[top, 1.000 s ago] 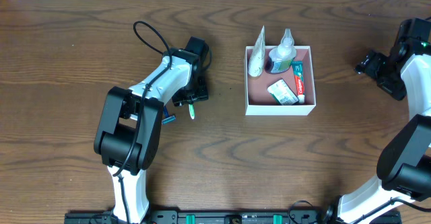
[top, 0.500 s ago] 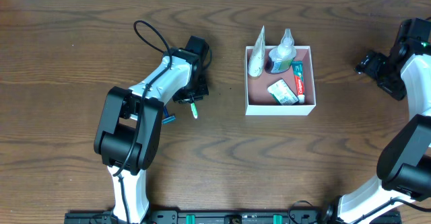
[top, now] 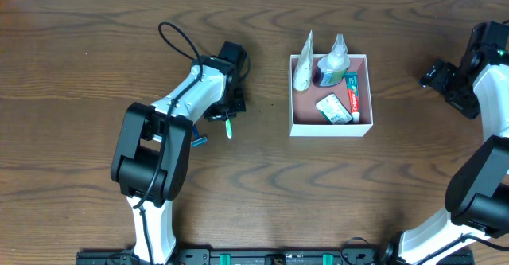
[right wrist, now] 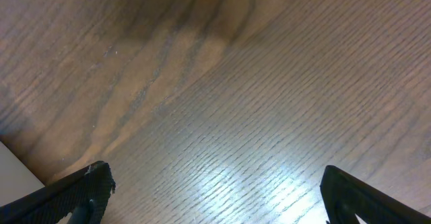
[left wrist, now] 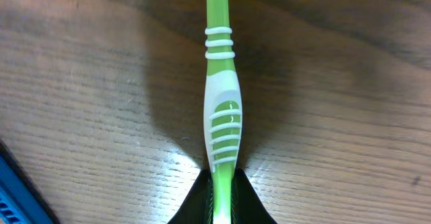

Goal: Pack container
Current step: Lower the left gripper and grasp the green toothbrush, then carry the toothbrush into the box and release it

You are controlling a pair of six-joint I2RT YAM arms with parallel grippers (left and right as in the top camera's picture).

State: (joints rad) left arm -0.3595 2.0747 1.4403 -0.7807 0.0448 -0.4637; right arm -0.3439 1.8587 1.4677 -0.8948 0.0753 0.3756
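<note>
The toothbrush [left wrist: 221,109] looks like glossy green-and-white plastic, and the table [right wrist: 256,96] is dark grainy wood with a slight sheen.

Overhead, the light is even and fairly bright; the wooden surface [top: 254,201] reads sharp, with only short, soft shadows. In the close left wrist view a pale glare patch lies on the grain beside the green toothbrush [left wrist: 221,116], which sits in a broad soft shadow. The right wrist view shows a glossy sheen low down and dims toward its top left
</note>
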